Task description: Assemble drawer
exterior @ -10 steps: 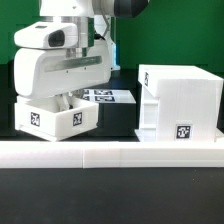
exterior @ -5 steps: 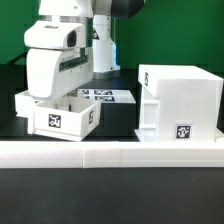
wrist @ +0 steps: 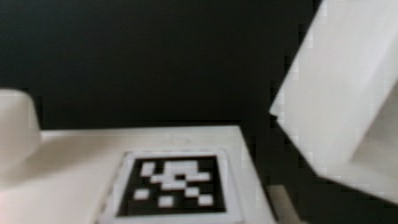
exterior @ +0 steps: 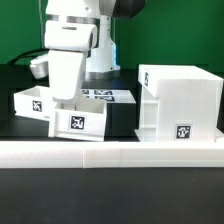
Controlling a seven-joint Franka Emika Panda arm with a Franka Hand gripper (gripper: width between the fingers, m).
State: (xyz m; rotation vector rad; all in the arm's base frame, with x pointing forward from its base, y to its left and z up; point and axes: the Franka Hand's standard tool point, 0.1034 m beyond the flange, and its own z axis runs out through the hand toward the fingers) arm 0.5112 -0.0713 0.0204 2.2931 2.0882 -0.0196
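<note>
While reaching down into the small open-topped box (exterior: 60,118) from above, hides the fingertips of the gripper (exterior: 65,97) behind the near wall: cannot tell whether clamped on a wall or spread apart inside. Shows no fingers in the wrist view either, only the box's square marker (wrist: 175,185) on a white face, with the second open-topped box (wrist: 347,90) off to one side over the black table (wrist: 143,60).

Find the box on the table toward the exterior view's left, turned at an angle, marker toward the camera. Find the casing upright on the exterior view's right, near but apart, with the marker board (exterior: 112,96) behind the gap and the low border wall (exterior: 110,152) along the front.

Expect light, stiff, hollow plastic with smooth, probably slippery faces, likely to skid or twist under a sideways nudge. Judge the thin upright walls the best hold: pinch one across its thickness, near mid-length, to limit swinging. Avoid the broad casing faces, probably too wide for the jaws; push or brace there instead.
</note>
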